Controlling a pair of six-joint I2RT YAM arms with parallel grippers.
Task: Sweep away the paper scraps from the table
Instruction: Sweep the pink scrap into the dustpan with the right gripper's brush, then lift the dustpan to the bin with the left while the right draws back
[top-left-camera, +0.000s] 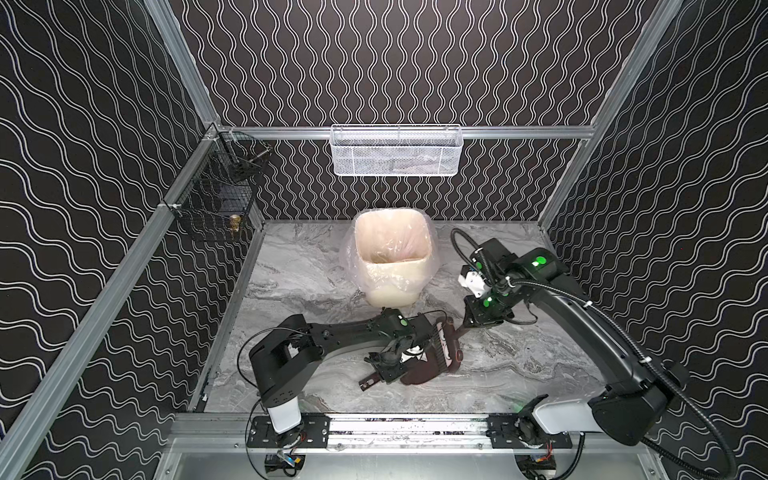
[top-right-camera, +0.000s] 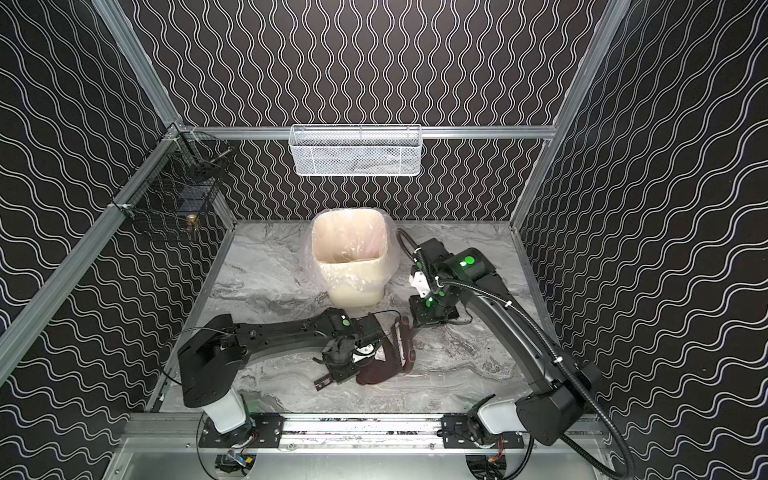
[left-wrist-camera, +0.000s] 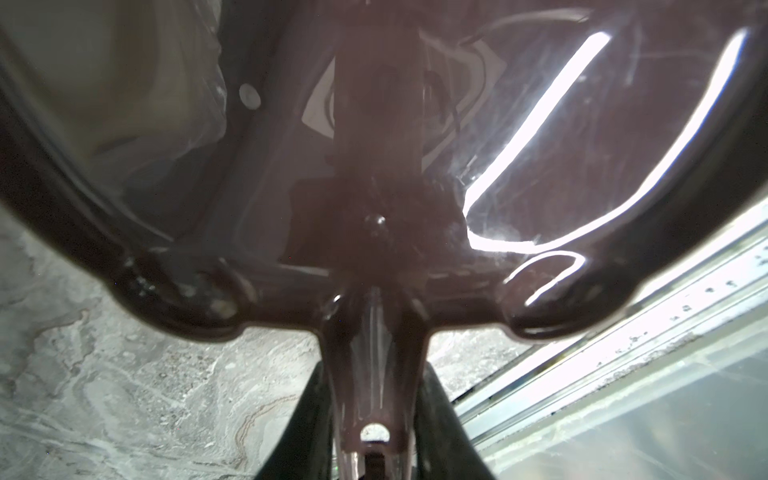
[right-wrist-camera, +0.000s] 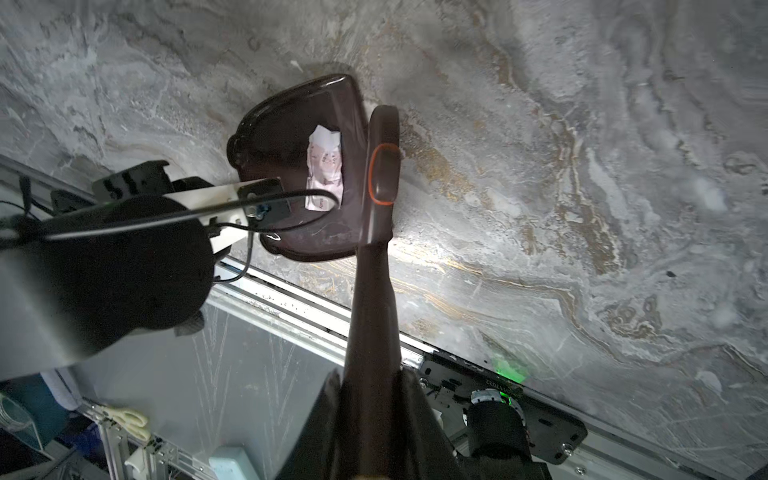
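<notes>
One of the paper scraps (right-wrist-camera: 324, 166), white with pink print, lies inside a dark brown dustpan (right-wrist-camera: 291, 137) resting on the marble table (top-left-camera: 519, 365). My left gripper (left-wrist-camera: 376, 415) is shut on the dustpan's handle (top-left-camera: 368, 381), near the table's front middle. My right gripper (right-wrist-camera: 372, 395) is shut on the handle of a matching brown brush, whose head (right-wrist-camera: 384, 162) stands at the pan's open mouth. In both top views the left wrist hides most of the pan (top-right-camera: 374, 370); the brush head (top-left-camera: 446, 349) sits just right of it.
A cream bin with a clear liner (top-left-camera: 390, 257) stands behind the dustpan at the table's middle back. A white mesh basket (top-left-camera: 395, 151) hangs on the back wall and a black wire basket (top-left-camera: 216, 199) on the left rail. Aluminium rails frame the table.
</notes>
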